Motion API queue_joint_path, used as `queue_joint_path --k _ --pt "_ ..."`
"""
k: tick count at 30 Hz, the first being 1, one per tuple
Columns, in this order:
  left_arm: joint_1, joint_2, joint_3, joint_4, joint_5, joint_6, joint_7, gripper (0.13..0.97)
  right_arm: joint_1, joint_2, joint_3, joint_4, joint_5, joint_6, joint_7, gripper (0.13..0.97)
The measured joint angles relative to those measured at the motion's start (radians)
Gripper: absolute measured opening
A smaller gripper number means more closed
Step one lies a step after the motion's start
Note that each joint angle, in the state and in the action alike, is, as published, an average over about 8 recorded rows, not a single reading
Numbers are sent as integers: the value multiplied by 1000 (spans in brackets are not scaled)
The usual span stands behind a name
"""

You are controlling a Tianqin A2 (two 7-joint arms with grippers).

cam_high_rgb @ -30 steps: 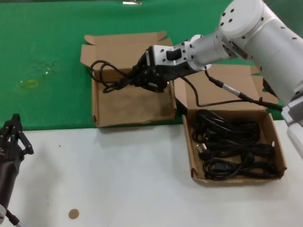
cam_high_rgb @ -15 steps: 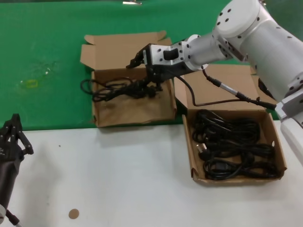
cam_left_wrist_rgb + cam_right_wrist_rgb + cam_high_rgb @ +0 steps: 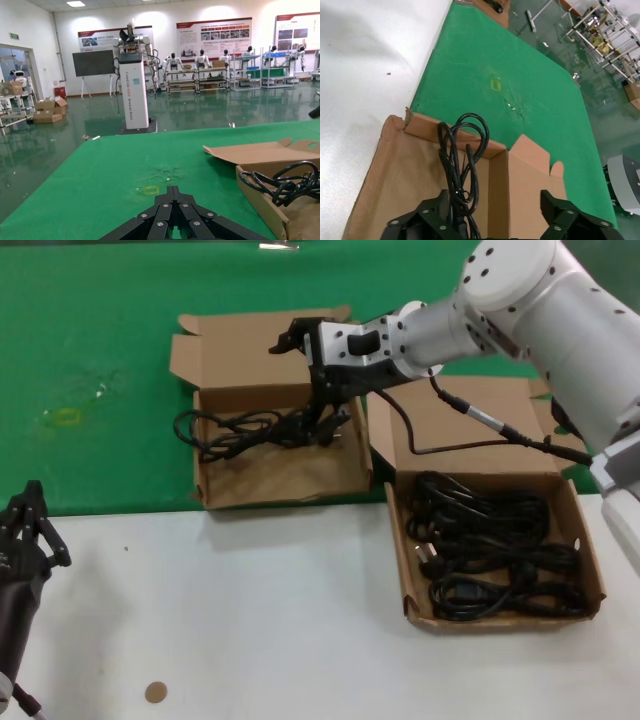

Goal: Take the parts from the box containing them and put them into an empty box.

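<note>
My right gripper [image 3: 312, 380] is open above the deeper cardboard box [image 3: 290, 468] on the green mat. One black cable bundle [image 3: 240, 428] lies across that box, with a loop over its left wall. In the right wrist view the open gripper [image 3: 495, 212] has the cable [image 3: 460, 160] running beside one finger, over the box [image 3: 395, 165]. The shallow box [image 3: 400, 560] at the right holds several coiled black cables [image 3: 495, 550]. My left gripper [image 3: 25, 525] is parked, shut, at the lower left; it also shows in the left wrist view [image 3: 173, 189].
The shallow box's large lid panel [image 3: 480, 425] lies open behind it, with the right arm's own cable crossing it. The deeper box's lid [image 3: 250, 335] stands open at the back. A small brown disc [image 3: 154, 692] lies on the white table.
My right gripper opened and let go of the cable bundle. The bundle dropped into the deeper box, and the gripper rose a little above it.
</note>
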Motion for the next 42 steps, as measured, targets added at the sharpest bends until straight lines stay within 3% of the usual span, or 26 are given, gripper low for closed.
queue_joint_path --k 7,16,23,32,42 --pt "0 0 0 0 0 0 0 145 -10 14 0 33 -1 -5 22 677" --pt "0 0 0 0 0 0 0 177 -92 27 32 111 27 47 51 845" --pt "0 0 0 0 0 0 0 197 -210 46 78 220 68 123 92 917" --pt "0 0 0 0 0 0 0 321 -376 71 144 374 127 229 149 950" --pt "0 0 0 0 0 0 1 543 -560 100 216 545 191 347 213 966"
